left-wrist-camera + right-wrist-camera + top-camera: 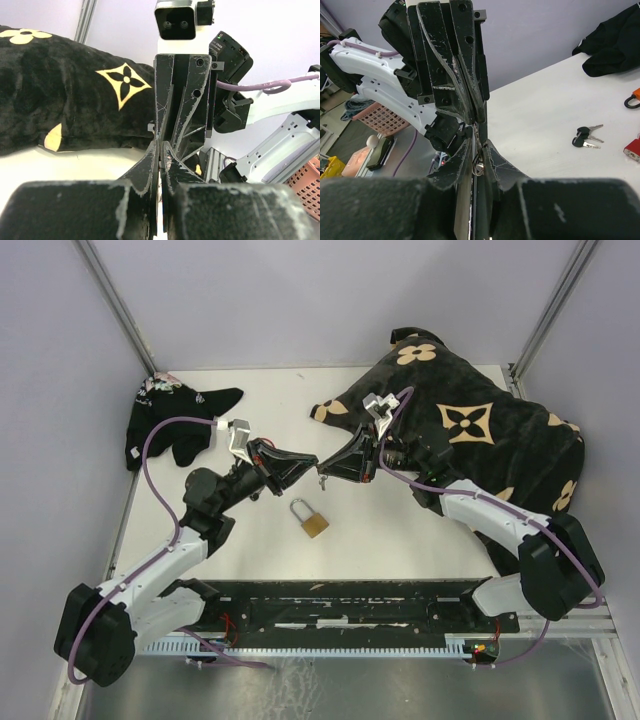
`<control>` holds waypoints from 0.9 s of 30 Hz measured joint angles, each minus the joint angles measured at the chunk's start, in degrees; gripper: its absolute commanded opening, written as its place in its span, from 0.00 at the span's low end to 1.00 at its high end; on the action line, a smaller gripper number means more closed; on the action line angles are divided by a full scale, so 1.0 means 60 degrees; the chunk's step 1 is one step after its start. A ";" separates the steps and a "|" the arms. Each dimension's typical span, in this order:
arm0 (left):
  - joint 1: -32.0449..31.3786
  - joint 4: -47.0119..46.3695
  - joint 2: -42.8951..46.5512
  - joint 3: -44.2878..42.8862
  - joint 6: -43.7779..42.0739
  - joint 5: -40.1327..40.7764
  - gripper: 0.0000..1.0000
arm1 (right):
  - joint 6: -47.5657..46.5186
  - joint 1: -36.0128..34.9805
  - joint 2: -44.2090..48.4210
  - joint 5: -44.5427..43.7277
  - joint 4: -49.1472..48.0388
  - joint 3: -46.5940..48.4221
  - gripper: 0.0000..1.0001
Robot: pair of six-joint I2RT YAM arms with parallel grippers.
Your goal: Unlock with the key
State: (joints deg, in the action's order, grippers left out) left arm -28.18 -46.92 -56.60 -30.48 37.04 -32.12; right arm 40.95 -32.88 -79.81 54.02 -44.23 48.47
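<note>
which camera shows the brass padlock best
Top external: the whole padlock lies uncovered on the table. Left wrist does not show it. Right wrist shows only an orange shape with a shackle, cut at the edge; unclear if it is this padlock.

Pale lilac walls (300,300) stand round my white table (400,540), metal posts (115,300) in the far corners, a pink basket (382,120) down past its edge

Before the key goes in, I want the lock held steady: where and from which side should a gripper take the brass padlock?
Take the brass padlock by its body, coming straight down from above, fingers across its two narrow side edges. It lies flat on the table, so only those edges offer opposing faces; the shackle, pointing far-left, is thin and likely to pivot.
</note>
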 measured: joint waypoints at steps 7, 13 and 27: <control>0.0000 -0.0328 -0.0138 0.0036 0.0379 0.0127 0.03 | 0.0146 0.0000 -0.0084 0.0000 -0.0270 0.0000 0.20; 0.0000 -0.0561 -0.0208 0.0095 0.0630 0.0197 0.03 | 0.0219 0.0011 -0.0098 -0.0007 -0.0335 0.0000 0.04; 0.0000 0.0455 -0.0051 0.0168 0.1002 0.1330 0.56 | 0.0331 0.0047 -0.0168 -0.0291 0.0076 -0.0004 0.02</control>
State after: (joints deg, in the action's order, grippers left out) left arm -28.18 -44.18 -56.90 -29.47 43.05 -24.14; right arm 42.94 -32.60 -80.82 52.27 -43.77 48.45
